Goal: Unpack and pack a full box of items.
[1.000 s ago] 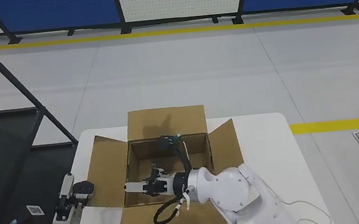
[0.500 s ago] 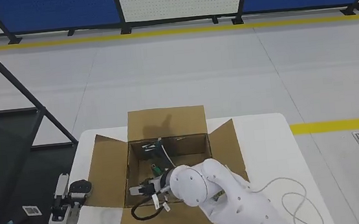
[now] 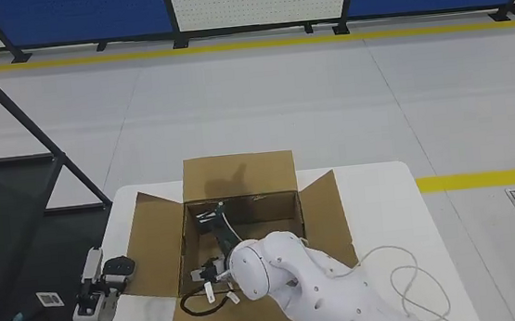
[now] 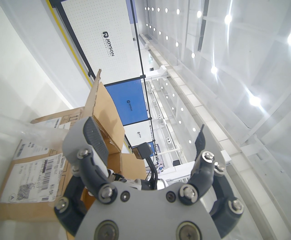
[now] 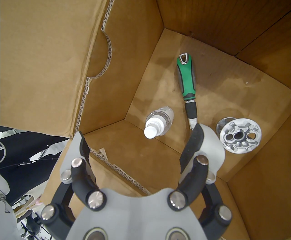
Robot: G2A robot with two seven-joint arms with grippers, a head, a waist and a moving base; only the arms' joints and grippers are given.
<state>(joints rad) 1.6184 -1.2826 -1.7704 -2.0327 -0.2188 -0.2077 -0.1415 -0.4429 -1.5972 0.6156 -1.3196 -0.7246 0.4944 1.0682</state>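
An open cardboard box (image 3: 277,170) stands mid-table with its flaps folded out. On its floor lie a clear bottle with a white cap (image 5: 159,122), a green-handled tool (image 5: 186,79) and a round metal disc (image 5: 238,135). My right gripper (image 5: 138,138) hangs open and empty above the box's near left corner, over the bottle. In the top view the right gripper (image 3: 201,274) sits at that same corner, with the white arm behind it. My left gripper (image 4: 146,127) is open and empty, tilted up beside the box's left flap (image 4: 102,113); from above the left gripper (image 3: 97,286) is at the table's left edge.
The box's left outer side carries printed labels (image 4: 34,179), close to the left gripper. A black frame (image 3: 22,136) stands off the table's left side. The white tabletop (image 3: 385,223) right of the box has a white cable lying looped on it. A cable (image 3: 409,286) trails from the right arm.
The right gripper has come down and turned, still at the box's near left corner. The left gripper has barely shifted.
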